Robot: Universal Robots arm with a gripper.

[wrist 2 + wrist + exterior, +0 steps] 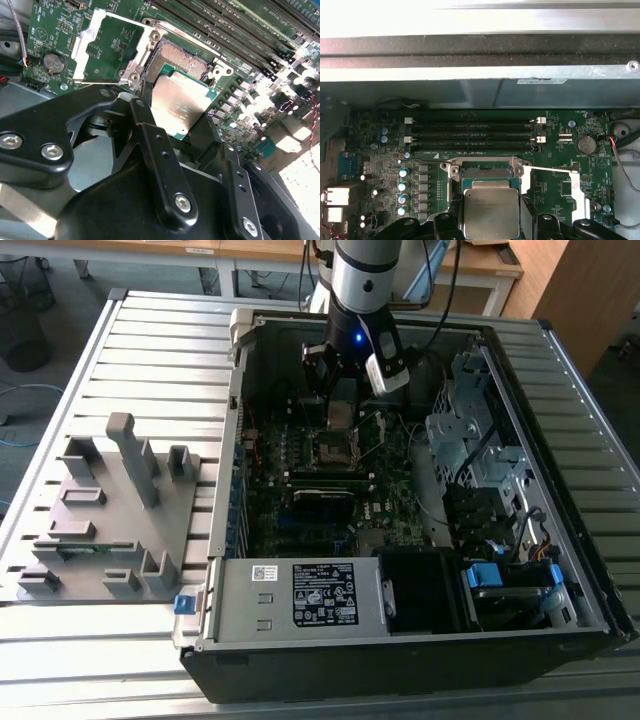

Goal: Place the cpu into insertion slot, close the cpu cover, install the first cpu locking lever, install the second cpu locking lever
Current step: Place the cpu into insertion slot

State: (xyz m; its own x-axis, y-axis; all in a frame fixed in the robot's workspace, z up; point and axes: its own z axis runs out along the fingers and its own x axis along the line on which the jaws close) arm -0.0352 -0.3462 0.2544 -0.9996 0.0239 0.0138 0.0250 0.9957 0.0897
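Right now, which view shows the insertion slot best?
The second wrist view: the insertion slot lies open, its contact field bare beyond the cpu. The first wrist view shows a strip of the slot past the cpu; the exterior view, a small dark square.

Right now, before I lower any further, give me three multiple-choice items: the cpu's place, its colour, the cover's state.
1. Where is the cpu?
A) gripped in the claw, close to the insertion slot
B) seated in that slot
C) lying loose, clear of the claw

2. What colour is the cpu's top?
A) blue
B) black
C) silver-grey

3. How is the cpu cover?
A) shut over the slot
B) flipped open, off the slot
C) half shut, resting on the cpu

Answers: A, the claw grips its edges and the slot's contacts lie bare; C, its metal top shows silver-grey in both wrist views; B, the frame lies folded back beside the slot.
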